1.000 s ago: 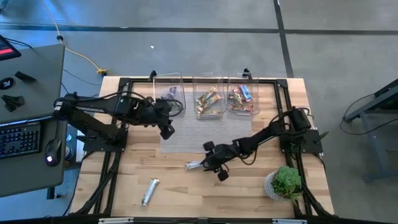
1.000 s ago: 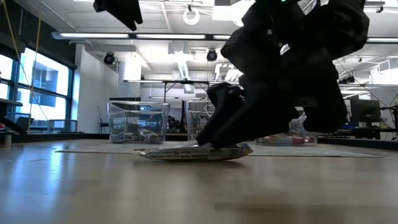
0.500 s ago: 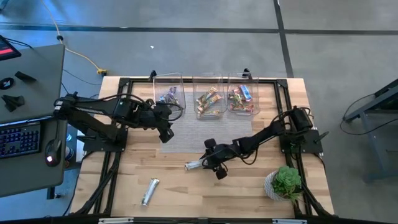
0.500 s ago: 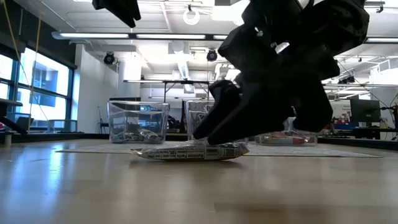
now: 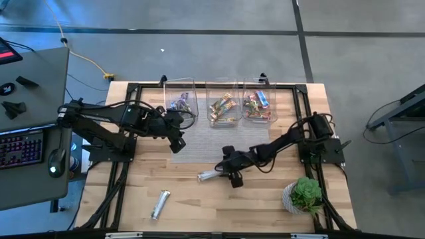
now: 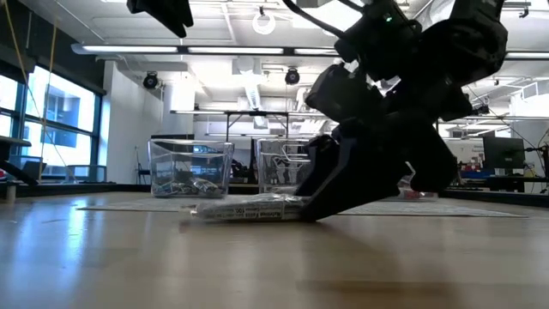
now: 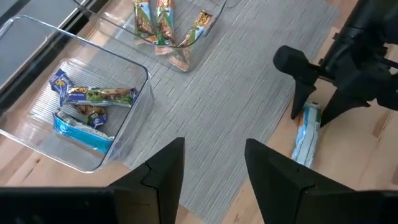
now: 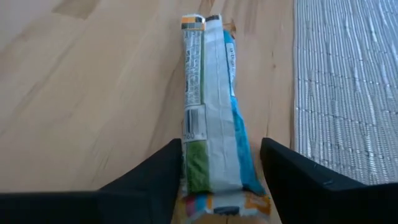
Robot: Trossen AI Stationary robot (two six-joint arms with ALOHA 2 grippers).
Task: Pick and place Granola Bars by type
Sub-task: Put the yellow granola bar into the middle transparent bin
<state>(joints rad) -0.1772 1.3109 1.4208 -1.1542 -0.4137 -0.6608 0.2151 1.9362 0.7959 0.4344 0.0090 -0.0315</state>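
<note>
Right gripper: the right gripper (image 5: 228, 174) is down at the table near the middle, its two fingers spread wide, one on each side of a granola bar (image 8: 211, 124); whether the fingers (image 8: 155, 177) touch the wrapper cannot be told.
Granola bar being picked: a white, blue and green wrapped bar lying flat on the bare wood, just beside the near edge of the grey mat (image 5: 199, 149).
Left gripper: the left gripper (image 5: 178, 138) hangs above the mat's left part, fingers apart and holding nothing.
Other bars: one silver bar (image 5: 160, 204) lies alone on the wood, near and to the left; the rest sit in three clear bins (image 5: 194, 83) along the far edge of the table.
Step in hand: by my reading, the grasp of a loose bar, with sorting mostly done and two bars left out.
Next move: it likely calls for closing the fingers squarely on the bar's width, lifting, then carrying it to the bin with matching wrappers.
Bystander object: a green potted plant (image 5: 305, 194) stands at the near right corner.
</note>
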